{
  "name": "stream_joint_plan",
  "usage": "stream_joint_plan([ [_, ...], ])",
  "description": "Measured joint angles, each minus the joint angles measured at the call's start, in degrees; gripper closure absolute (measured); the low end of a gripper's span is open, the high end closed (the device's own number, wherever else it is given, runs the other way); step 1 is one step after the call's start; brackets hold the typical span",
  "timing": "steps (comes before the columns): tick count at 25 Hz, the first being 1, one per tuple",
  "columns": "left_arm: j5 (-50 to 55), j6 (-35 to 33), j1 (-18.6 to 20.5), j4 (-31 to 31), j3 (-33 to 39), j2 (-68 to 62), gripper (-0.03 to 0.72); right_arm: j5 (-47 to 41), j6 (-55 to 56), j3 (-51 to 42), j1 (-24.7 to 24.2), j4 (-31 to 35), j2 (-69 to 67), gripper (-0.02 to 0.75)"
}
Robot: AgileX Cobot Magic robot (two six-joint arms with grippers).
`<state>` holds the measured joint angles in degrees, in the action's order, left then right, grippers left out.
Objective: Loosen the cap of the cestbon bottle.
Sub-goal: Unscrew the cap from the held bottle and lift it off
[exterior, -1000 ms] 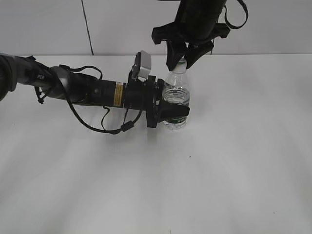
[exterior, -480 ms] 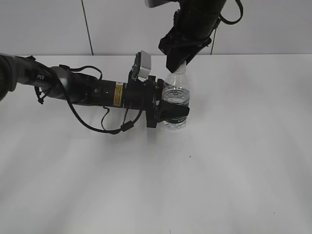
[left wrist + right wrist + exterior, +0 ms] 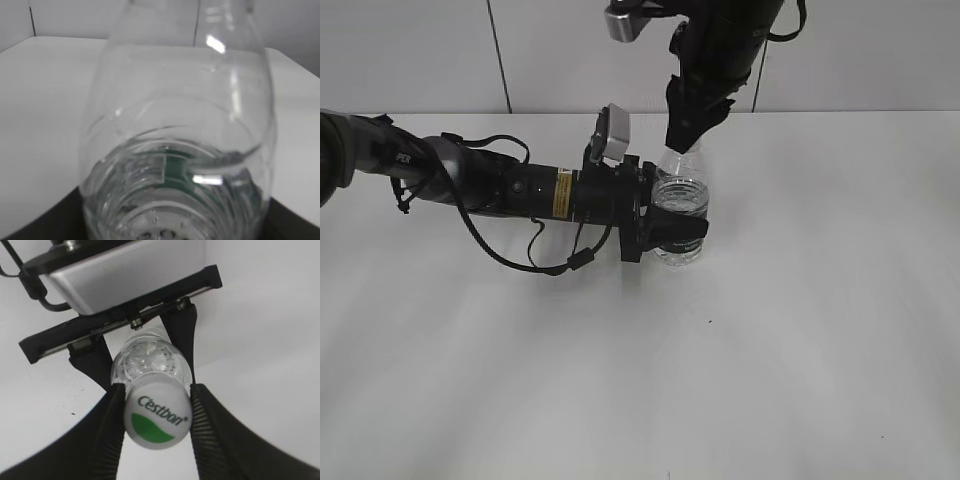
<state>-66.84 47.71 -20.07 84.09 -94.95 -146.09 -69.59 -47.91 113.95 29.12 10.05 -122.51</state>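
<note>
White cap [image 3: 156, 413] with the green mark sits pinched between my right gripper [image 3: 156, 399] pads, one ribbed pad on each side, jaws closed down to cap width. Clear cestbon bottle [image 3: 679, 205] stands upright toward the far edge of the tabletop [image 3: 800, 330], near mid-width. Left gripper [image 3: 672, 229] is clamped round its lower body, jaws narrowed to bottle width. I read this as the twist step: both grips set. Next move calls for wrist rotation about the neck axis, left arm holding firm so the bottle can't spin.

Bright, even light; close-ups blurred.
</note>
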Motion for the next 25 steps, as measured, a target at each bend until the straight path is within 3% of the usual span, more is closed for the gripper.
stream_joint_plan([
  [17,0.11,-0.21,0.0,0.33,0.0,0.06,0.279,-0.46,-41.57,0.0,-0.06,0.28,0.0,0.436],
  [25,0.22,-0.21,0.0,0.33,-0.05,0.06,0.279,-0.54,-40.65,0.0,-0.41,0.67,0.0,0.436],
])
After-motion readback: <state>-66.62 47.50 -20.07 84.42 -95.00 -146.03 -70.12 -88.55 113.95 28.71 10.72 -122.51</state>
